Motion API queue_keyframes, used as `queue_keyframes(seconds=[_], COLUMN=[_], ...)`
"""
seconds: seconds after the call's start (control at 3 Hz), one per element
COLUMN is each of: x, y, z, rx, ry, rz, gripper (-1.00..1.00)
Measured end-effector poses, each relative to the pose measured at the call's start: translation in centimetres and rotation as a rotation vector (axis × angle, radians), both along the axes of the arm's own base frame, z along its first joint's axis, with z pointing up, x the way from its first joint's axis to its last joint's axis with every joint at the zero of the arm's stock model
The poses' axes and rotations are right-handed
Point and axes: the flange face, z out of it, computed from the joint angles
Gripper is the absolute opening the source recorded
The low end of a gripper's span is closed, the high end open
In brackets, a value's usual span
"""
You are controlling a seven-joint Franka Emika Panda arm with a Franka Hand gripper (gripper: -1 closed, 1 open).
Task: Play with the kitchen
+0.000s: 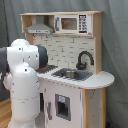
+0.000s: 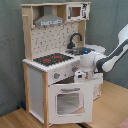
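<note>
You have the kitchen [image 2: 52,70] filling the middle of the frame in both exterior views, standing upright on a wooden floor [image 2: 112,107] against a grey curtain [image 1: 114,45]. In the second exterior view its hob [image 2: 50,59] sits at centre left on the white top, the faucet [image 2: 75,39] rises behind it toward the upper centre, and the hood [image 2: 49,19] and microwave [image 2: 76,11] run along the top edge. The oven door [image 2: 67,98], at lower centre, hangs slightly ajar with its window facing you. In the first exterior view the sink [image 1: 72,74] lies at centre right, just below the faucet, and the microwave sits at upper centre. Your arm [image 2: 112,52] reaches in from the second exterior view's right edge, bending down toward the front of the kitchen; in the first exterior view its white body blocks the lower left of the frame. The end effector [image 2: 80,75] sits at centre, right at the front panel just above the oven door's upper right corner, beside the knobs [image 2: 56,75]. You cannot tell whether its fingers are apart or together.
</note>
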Motion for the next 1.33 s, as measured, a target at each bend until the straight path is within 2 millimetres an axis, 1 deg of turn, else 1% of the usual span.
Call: queue_keyframes(seconds=[0.67,1.33], x=[-2.9,-5.6], y=[2.6,3.7], z=[-0.1,-1.2], rx=[0.029,0.052], ry=[-0.033,-0.061], rz=[-0.113,-0.241], gripper=[-1.00,-1.00])
